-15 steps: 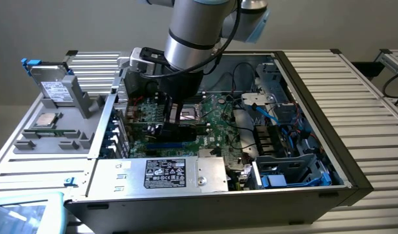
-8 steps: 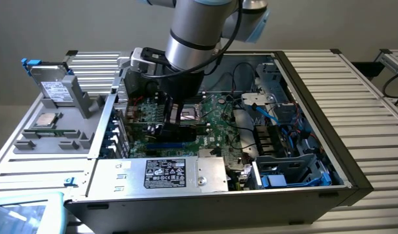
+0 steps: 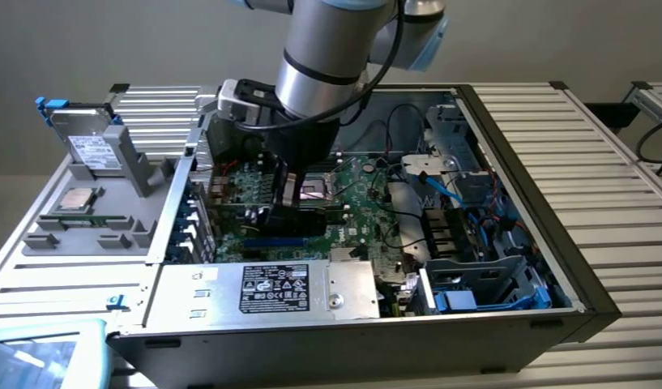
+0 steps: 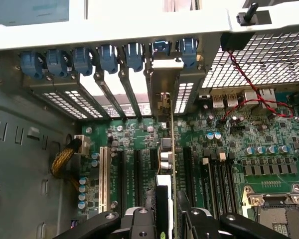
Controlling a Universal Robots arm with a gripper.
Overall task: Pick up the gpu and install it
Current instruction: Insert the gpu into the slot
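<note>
Landmark: open computer case (image 3: 525, 130), lying on its side on the slatted bench (image 3: 612, 162).

- Off the case, exterior view's left: grey parts tray (image 3: 93, 235), touching the case wall. A hard drive (image 3: 91, 147) stands upright in it; a square processor chip (image 3: 77, 198) lies flat in front of the drive.
- Inside the case, near wall: power supply (image 3: 276, 288), label facing up.
- Inside the case, centre: arm (image 3: 320, 65) reaches down over the motherboard (image 3: 363, 203). Claw (image 4: 164, 219) is low over the board, one finger on each face of the gpu (image 4: 165, 154), pinching it.
- The gpu stands on edge, upright, over the expansion slots. Its metal bracket (image 4: 164, 84) is against the case's rear wall, under the row of blue slot clips (image 4: 109, 57). Whether its lower edge is fully in the slot: cannot tell.
- A white slot (image 4: 103, 174) lies apart from the card, unoccupied.
- Processor socket (image 4: 284, 214) sits on the card's other side.
- Inside the case, exterior view's right: drive cage (image 3: 482, 275) with blue cables.
</note>
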